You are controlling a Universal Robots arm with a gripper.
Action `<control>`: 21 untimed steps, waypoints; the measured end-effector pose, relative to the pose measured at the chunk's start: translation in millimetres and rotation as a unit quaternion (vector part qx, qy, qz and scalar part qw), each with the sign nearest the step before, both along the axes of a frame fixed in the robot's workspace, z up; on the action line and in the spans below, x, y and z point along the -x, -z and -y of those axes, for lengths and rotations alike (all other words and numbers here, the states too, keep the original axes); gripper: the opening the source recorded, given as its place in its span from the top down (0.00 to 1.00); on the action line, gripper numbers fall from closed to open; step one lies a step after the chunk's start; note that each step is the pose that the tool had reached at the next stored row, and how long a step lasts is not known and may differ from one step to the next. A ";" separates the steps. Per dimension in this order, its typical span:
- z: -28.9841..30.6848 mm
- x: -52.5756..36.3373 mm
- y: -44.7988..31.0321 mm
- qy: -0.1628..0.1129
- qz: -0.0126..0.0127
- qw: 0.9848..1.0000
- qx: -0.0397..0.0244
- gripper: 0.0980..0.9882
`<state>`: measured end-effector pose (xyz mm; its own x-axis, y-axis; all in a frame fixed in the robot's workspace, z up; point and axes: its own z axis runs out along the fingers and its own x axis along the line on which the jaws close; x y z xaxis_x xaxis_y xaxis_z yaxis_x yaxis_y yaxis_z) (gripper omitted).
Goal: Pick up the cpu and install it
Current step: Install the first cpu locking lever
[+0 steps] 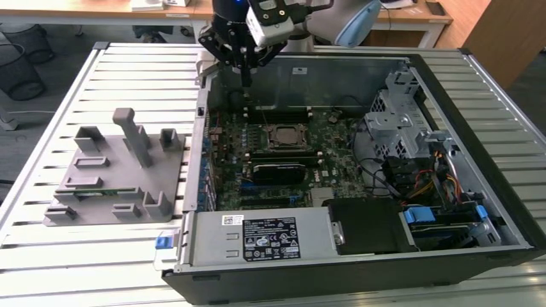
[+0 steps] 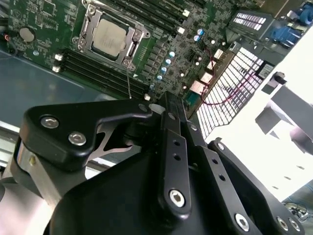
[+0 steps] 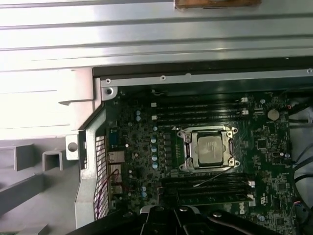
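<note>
Claw: my gripper (image 1: 247, 82) is hanging above the far edge of the open computer case (image 1: 477, 192), fingers pointing down; in the second wrist view the gripper (image 2: 168, 105) is showing its two black fingers (image 2: 175, 147) pressed together with nothing between them.
Claw contact: I am touching nothing; the fingertips are hovering over the far part of the motherboard (image 1: 333, 153), just beyond the socket.
CPU: the cpu (image 1: 282, 135) is sitting flat inside the socket (image 1: 300, 142) on the motherboard, silvery top facing up; it is appearing in both wrist views, cpu (image 2: 109, 37) and cpu (image 3: 211, 149).
Socket: the metal frame (image 3: 230, 164) is surrounding the chip on all sides; whether it is latched I cannot tell.
Memory slots: long black slots (image 3: 205, 110) are running beside the socket on two sides.
Fixture: a grey plastic fixture block (image 1: 111, 176) is standing on the slatted table (image 1: 77, 256), outside the case, on the exterior view's left and well apart from my claw.
Case interior: the power supply (image 1: 265, 238) is lying along the near edge; a drive cage (image 1: 394, 115) with cables is occupying the exterior view's right.
</note>
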<state>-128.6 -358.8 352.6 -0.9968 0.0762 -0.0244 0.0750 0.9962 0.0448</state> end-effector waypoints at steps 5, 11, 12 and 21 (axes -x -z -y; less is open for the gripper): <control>-0.3 0.0 6.7 0.000 0.000 1.000 0.000 0.99; -3.7 0.1 9.1 0.000 0.000 1.000 0.000 0.99; -7.5 0.1 14.8 0.000 0.000 1.000 0.000 0.99; -8.1 0.0 24.1 0.000 0.000 1.000 -0.001 0.99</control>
<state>-128.7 -350.7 328.5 -0.9968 0.0763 -0.0242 0.0751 0.9961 0.0464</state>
